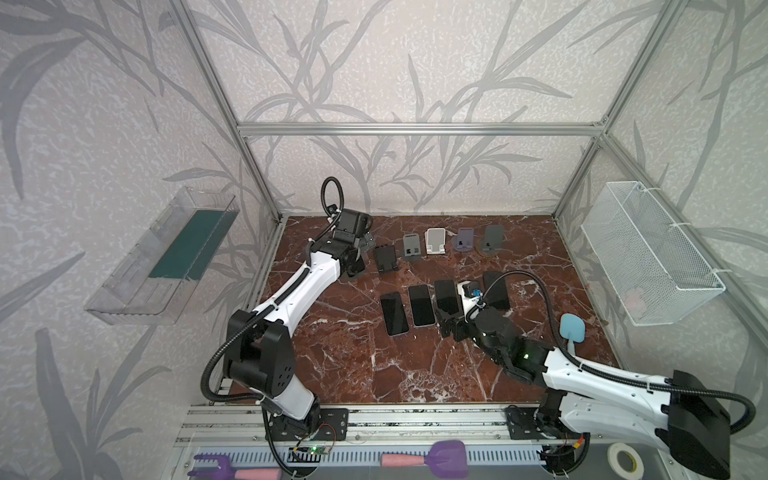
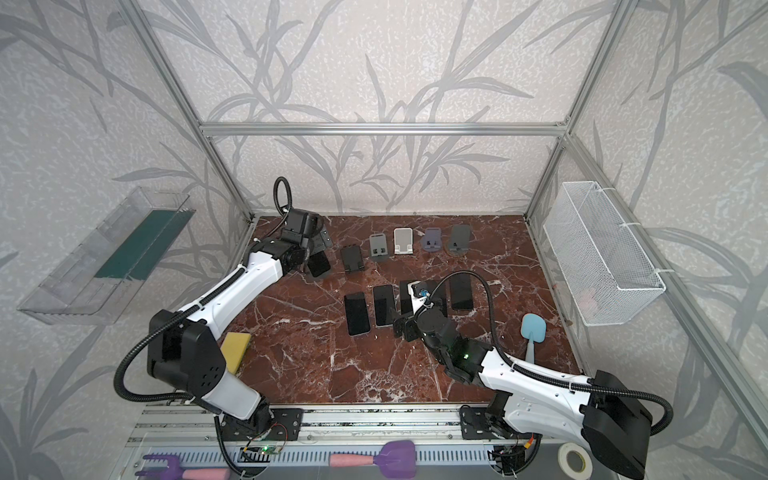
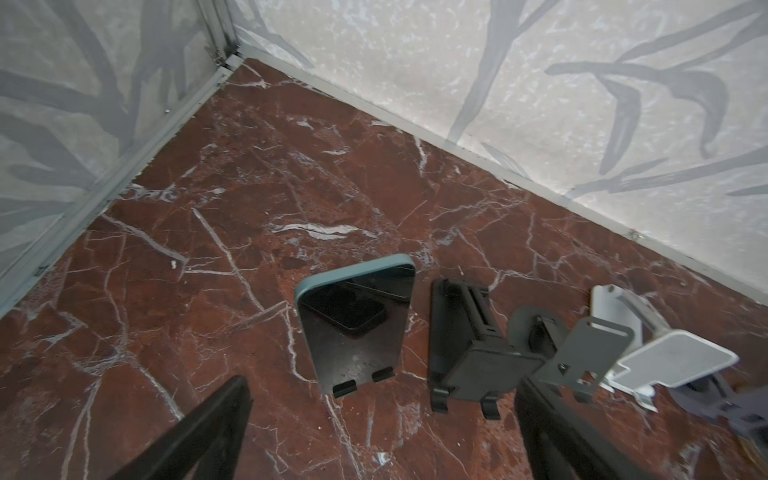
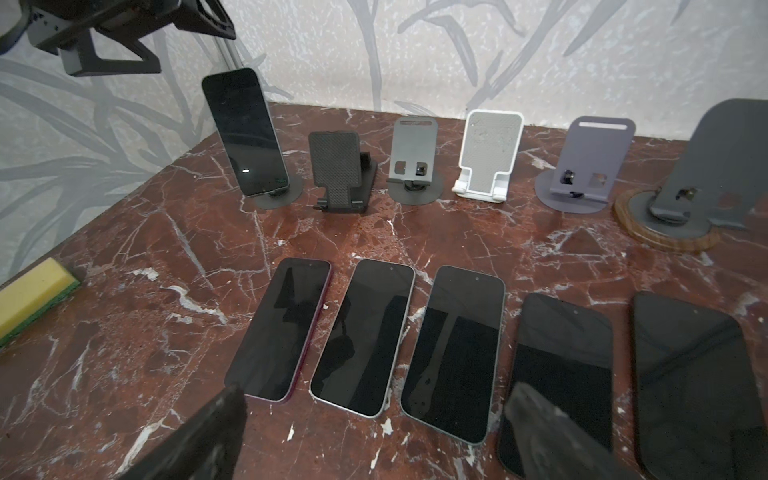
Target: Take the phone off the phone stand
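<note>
first, left gripper (image 3: 382, 399) fingers apart, we are aligning them across the phone (image 3: 357, 328) edges, above the phone stand (image 4: 268, 201) lips.

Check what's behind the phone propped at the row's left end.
A dark stand: its round base shows beneath the phone, and two lip tabs hold the lower edge. The backrest is covered by the phone.

phone stand (image 4: 287, 198) mostly hidden, sponge (image 4: 35, 297) cropped

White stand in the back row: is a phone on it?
No: in the right wrist view the white stand is empty; the only propped phone leans on the dark stand at the row's end.
</note>
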Action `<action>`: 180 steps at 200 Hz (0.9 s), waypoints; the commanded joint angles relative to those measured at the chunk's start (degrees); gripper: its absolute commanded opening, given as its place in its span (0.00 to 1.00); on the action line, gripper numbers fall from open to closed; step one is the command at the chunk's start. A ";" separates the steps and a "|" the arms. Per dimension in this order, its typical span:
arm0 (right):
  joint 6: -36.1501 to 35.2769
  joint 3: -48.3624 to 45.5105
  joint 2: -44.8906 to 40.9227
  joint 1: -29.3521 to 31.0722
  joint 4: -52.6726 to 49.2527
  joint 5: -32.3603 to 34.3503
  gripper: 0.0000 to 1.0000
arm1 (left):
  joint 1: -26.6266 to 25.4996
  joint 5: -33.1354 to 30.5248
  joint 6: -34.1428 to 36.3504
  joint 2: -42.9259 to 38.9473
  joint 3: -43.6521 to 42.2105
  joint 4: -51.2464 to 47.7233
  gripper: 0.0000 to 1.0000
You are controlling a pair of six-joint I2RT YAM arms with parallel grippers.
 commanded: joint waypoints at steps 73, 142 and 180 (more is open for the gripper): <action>2.04 -3.04 7.56 0.23 8.26 10.62 0.98 | -4.40 -16.67 -8.53 11.25 11.41 -9.92 0.99; 3.12 -3.68 8.67 0.23 9.77 9.63 0.98 | -3.88 -19.87 -8.65 16.26 14.21 -12.80 0.99; 3.35 -3.01 9.97 0.19 9.31 8.94 0.98 | -2.60 -19.52 -6.71 18.59 14.59 -11.21 0.99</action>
